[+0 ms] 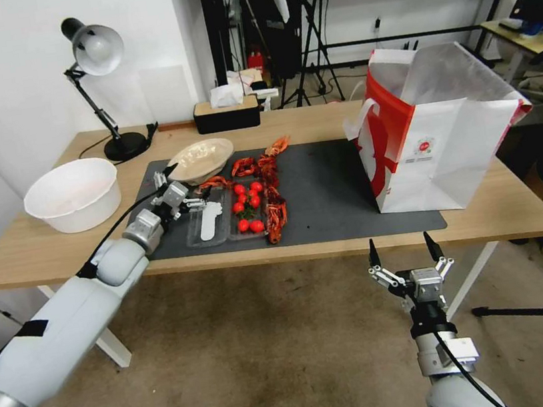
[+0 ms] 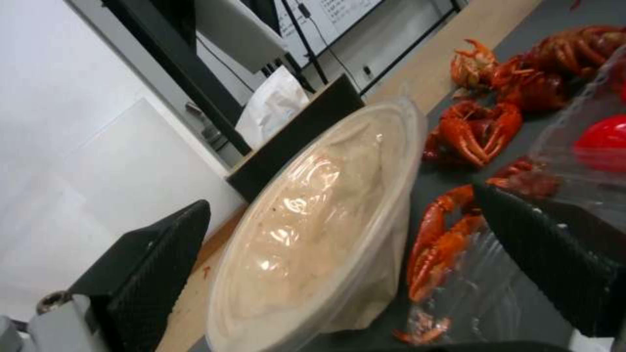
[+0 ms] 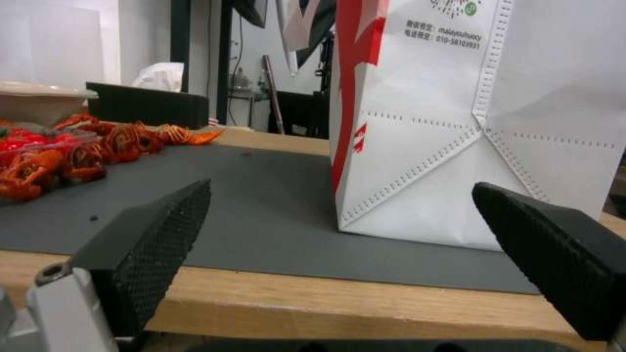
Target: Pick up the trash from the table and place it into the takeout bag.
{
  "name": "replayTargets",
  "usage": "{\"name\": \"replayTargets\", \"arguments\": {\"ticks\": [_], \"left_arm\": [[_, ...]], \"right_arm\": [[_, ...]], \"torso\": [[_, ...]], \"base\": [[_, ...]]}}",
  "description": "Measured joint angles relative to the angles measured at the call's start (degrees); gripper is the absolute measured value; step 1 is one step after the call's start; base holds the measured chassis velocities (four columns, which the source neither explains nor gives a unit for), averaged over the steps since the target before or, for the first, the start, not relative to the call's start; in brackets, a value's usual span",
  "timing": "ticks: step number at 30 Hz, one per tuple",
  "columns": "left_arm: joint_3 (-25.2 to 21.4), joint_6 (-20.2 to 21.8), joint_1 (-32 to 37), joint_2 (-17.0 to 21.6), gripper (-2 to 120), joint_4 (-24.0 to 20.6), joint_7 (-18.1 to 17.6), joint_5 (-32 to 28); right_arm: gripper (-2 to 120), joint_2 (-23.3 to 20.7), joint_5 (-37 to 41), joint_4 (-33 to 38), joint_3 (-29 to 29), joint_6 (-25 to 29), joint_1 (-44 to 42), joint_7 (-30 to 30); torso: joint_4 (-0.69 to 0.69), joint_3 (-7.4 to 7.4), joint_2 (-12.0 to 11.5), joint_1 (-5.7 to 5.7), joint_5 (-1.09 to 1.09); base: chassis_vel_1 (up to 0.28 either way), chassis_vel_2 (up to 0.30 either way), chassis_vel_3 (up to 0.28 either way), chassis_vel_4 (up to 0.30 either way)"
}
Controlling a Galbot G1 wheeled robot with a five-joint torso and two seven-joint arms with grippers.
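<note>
Across the long light-wood table (image 1: 314,123) with its dark grey mat (image 1: 332,202), your left gripper (image 1: 172,190) sits with fingers apart at the near rim of the beige shallow bowl (image 1: 201,159), not touching it. You can see red crayfish (image 2: 479,129) just beside that bowl. Your right gripper (image 1: 404,253) hangs open near the table's front edge, facing the large white paper bag with red side panels (image 1: 440,132).
</note>
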Motion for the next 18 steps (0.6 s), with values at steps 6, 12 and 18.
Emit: {"name": "replayTargets", "arguments": {"ticks": [6, 12, 18], "left_arm": [[3.33, 0.06, -5.62, -1.11, 100, 5.38, 1.2, -0.25], [5.39, 0.14, -7.77, -1.93, 94, 8.29, 2.24, -0.48], [6.88, 0.13, -9.16, -2.21, 83, 9.6, 2.56, -0.52]], "right_arm": [[100, -0.04, 0.0, -0.25, 0.01, 0.07, 0.47, 0.08], [100, -0.12, 0.14, -0.25, 0.49, 0.24, 0.42, 0.22], [100, -0.04, 0.21, -0.59, 0.53, 0.42, 0.46, 0.25]], "torso": [[-0.01, 0.0, 0.0, 0.0, 0.0], [0.0, -0.01, 0.01, 0.0, 0.0], [0.0, -0.01, 0.01, 0.0, 0.0]], "base": [[0.0, 0.0, 0.0, 0.0], [0.0, 0.0, 0.0, 0.0], [0.0, 0.0, 0.0, 0.0]]}}
